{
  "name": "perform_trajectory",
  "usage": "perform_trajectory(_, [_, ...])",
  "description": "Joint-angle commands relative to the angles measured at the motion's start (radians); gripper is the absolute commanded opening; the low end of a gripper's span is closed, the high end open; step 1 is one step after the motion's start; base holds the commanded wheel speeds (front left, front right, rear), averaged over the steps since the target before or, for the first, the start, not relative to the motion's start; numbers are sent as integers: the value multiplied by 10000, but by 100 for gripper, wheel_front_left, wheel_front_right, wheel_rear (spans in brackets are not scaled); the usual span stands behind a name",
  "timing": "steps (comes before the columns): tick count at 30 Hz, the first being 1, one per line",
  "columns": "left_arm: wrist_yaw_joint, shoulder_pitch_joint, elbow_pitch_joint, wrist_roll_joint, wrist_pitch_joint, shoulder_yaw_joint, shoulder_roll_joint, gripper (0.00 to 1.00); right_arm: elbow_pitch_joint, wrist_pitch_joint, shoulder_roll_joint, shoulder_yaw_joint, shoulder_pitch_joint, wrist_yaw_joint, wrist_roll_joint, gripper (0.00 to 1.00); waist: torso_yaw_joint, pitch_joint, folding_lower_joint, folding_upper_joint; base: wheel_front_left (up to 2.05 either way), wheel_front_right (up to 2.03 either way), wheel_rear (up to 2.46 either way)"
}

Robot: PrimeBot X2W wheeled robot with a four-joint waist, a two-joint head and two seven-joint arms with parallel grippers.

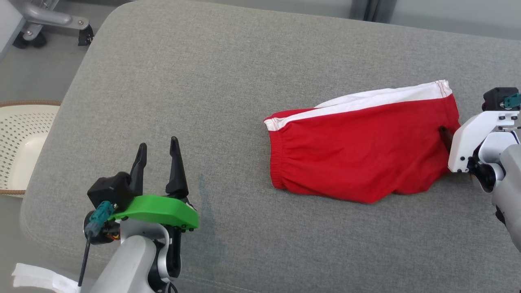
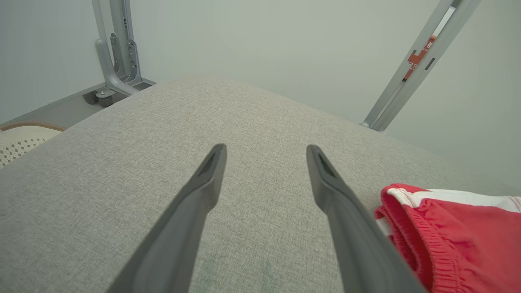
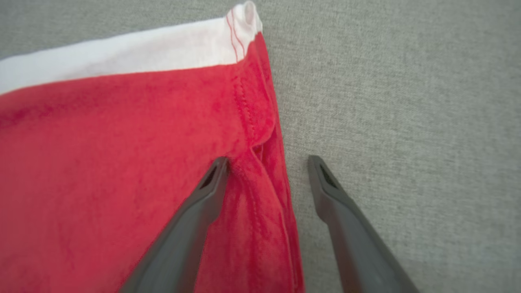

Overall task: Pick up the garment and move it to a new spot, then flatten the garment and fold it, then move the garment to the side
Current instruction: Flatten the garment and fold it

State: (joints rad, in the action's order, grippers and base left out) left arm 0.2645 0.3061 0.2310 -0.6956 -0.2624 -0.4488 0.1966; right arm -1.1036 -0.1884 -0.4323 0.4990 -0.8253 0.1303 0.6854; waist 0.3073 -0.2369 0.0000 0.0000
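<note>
Two claws, both spread wide, neither with hold of anything.

Left claw (image 1: 158,141) low at the near left of a broad grey woven-fabric cushion (image 1: 203,81). Pale forearm up from the bottom edge of the head view, bright green wrist cover on top, two long dark fingers pointing straight ahead, away from the body. Hangs over bare cushion, with only grey weave between the fingers in the left wrist view. Well apart from the garment, off to the right.

Red fabric shorts with a white side stripe and gathered elastic waistband (image 1: 358,162) flat on the right half of the cushion. Waistband toward the left, leg hem toward the right, white stripe along the far edge, near edge sagging to a blunt point.

Right claw (image 3: 267,158) at the hem end. White wrist housing in from the right edge of the head view, tilted down and inward toward the shorts. Straddles the stitched hem in the right wrist view: one finger over the red cloth with its tip at a small crease, the other over bare cushion just beside the hem. Cannot tell whether that tip presses the cloth.

Off the cushion's left side, a cream perforated basket with a brown rim (image 1: 24,126). Beyond the far left corner, a grey metal frame leg (image 1: 53,18).
</note>
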Motion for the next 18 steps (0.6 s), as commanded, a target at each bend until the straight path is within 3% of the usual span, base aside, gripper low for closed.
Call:
perform_trajectory(1, [63,-129,-45,126,-26,53,30,100,-144,-164,134,105,400,7,115,41,6,28,0,0,0,0,0])
perform_trajectory(3, [57,-126,-53,217,-26,87,23,100,-90,-150,192,148,435,7,171,8,-31,49,0,0,0,0,0])
perform_trajectory(4, [52,-122,-41,241,-26,96,22,100,-57,-109,204,161,440,7,200,0,-62,60,0,0,0,0,0])
perform_trajectory(10, [7,-179,38,377,-27,133,23,100,237,212,359,354,354,-1,243,0,-539,228,0,0,0,0,0])
perform_trajectory(18, [-80,-317,171,543,-27,147,46,100,960,1191,587,350,844,-1,663,0,-1812,674,0,0,0,0,0])
